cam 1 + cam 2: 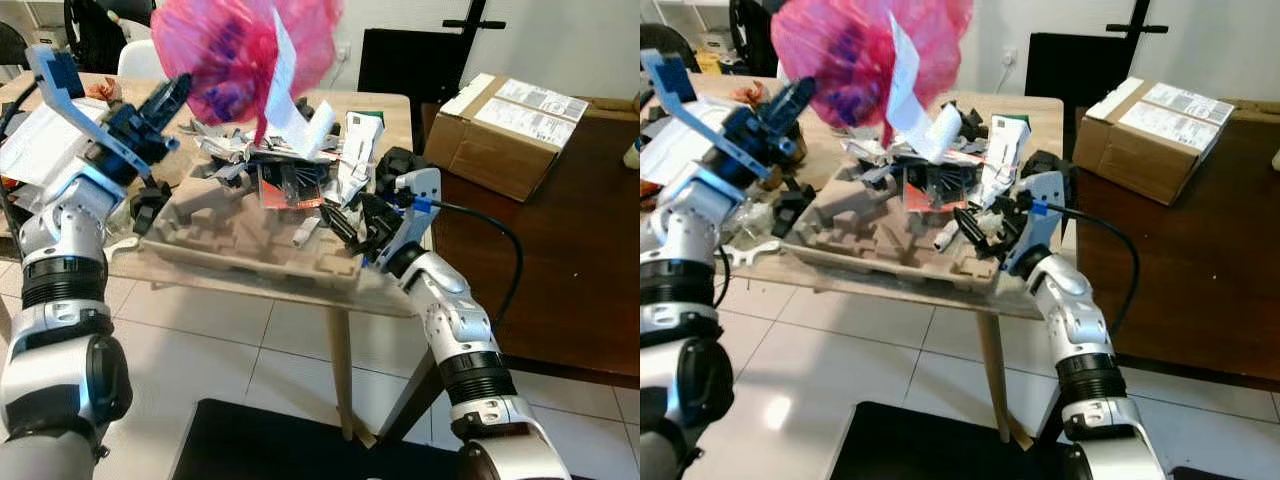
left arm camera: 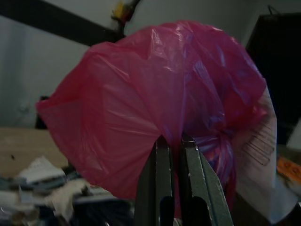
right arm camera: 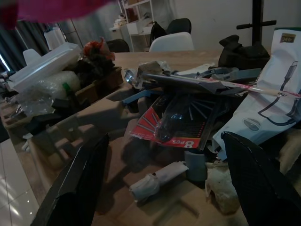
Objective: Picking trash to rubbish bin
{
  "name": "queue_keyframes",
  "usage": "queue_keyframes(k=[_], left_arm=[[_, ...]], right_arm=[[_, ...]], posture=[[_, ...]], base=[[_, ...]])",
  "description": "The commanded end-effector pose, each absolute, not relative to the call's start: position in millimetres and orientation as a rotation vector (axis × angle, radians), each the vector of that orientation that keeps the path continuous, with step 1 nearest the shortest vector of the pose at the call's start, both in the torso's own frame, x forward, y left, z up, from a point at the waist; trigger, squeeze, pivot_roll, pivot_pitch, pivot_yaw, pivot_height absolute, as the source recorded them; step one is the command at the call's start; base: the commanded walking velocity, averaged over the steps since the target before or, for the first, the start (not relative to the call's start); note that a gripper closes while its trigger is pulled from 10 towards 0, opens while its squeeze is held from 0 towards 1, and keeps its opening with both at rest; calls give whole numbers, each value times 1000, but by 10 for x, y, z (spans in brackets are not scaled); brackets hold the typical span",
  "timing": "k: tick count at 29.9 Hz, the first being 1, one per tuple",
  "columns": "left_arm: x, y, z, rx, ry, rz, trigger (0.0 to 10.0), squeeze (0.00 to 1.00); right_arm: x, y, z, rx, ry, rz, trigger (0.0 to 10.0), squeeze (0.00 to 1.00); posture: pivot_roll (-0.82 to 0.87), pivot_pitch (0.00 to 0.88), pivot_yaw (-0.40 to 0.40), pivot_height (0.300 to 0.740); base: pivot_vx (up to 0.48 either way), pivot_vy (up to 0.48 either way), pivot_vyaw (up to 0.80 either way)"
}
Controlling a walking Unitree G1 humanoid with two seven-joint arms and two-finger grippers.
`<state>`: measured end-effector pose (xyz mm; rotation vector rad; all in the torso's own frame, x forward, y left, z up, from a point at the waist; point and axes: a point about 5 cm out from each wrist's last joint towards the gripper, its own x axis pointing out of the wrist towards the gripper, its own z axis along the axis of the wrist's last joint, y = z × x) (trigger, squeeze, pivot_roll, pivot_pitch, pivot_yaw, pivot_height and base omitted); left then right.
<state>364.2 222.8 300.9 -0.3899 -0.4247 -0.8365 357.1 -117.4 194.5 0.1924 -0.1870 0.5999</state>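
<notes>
Jaws of left gripper [image 1: 172,95] clamped on pink bag [image 1: 240,55], held high over far-left worktop [image 1: 385,110] so I can carry it binwards. Right gripper [image 1: 350,228], jaws spread, sits near cardboard tray [image 1: 220,235], lined up w/ rolled scrap [image 3: 157,179].

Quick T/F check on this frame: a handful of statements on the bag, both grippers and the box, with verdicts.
1. The left gripper is shut on the pink bag. True.
2. The bag rests on the table. False: it is held up above the clutter.
3. The right gripper is open. True; its fingers stand wide apart over the red card.
4. The right gripper holds the white paper. False: it holds nothing; the paper hangs by the bag.
5. The cardboard box sits on the dark table to the robot's right. True.
</notes>
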Motion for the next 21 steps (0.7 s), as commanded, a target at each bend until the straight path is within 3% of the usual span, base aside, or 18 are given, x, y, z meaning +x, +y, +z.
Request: queue_keyframes(k=[1, 9, 14, 21], left_arm=[[3581, 2239, 3037, -365, -412, -892, 0, 0], [3215, 2304, 2839, -376, -186, -1180, 0, 0], [2993, 2453, 2781, -463, -119, -1234, 0, 0], [2676, 2490, 2498, -593, 59, -1289, 0, 0]], right_arm=[[3569, -1149, 1932, 212, -175, 622, 10000, 0], [3414, -1253, 1913, 444, -153, 795, 10000, 0], [3092, -1266, 1802, 417, -75, 1067, 10000, 0], [2745, -1298, 1637, 435, 55, 1272, 10000, 0]], posture=[[-8, 109, 69, 740], [-3, 114, 72, 740], [-4, 119, 72, 740], [1, 131, 66, 740]], base=[[0, 0, 0], [0, 0, 0], [0, 0, 0], [0, 0, 0]])
